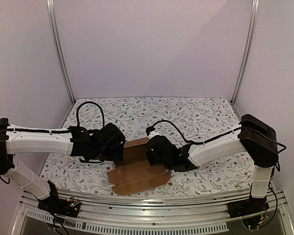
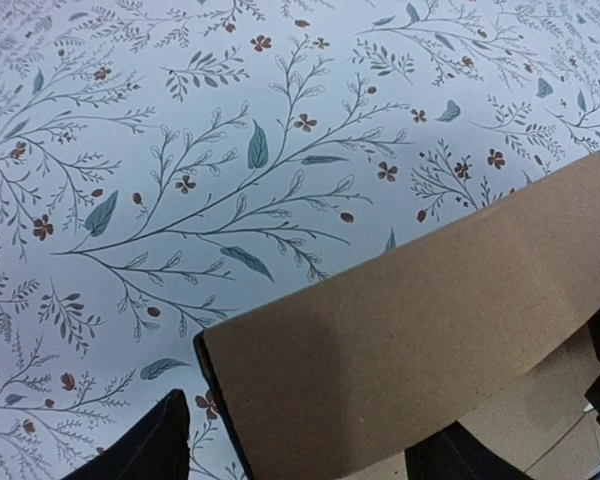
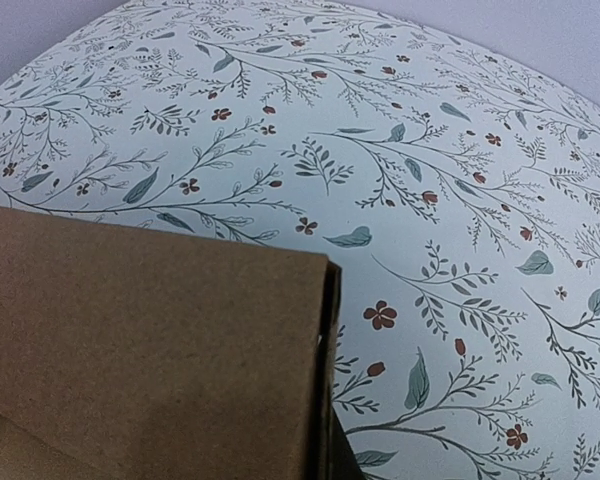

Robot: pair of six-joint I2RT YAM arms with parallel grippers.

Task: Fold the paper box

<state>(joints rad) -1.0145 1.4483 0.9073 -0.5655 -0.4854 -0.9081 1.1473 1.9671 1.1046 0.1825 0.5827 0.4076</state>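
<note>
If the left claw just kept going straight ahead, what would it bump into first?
Probably the paper box: its cardboard flap sits between the left gripper's open fingers. Beyond it, only flowered tablecloth.

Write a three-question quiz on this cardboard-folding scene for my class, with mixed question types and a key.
1. True or false: the paper box is already a closed box.
2. The left gripper is: A open; B shut on a pen; C out of view.
3. Fill in: the right gripper is ____.
Key: 1 false; 2 A; 3 shut.
</note>
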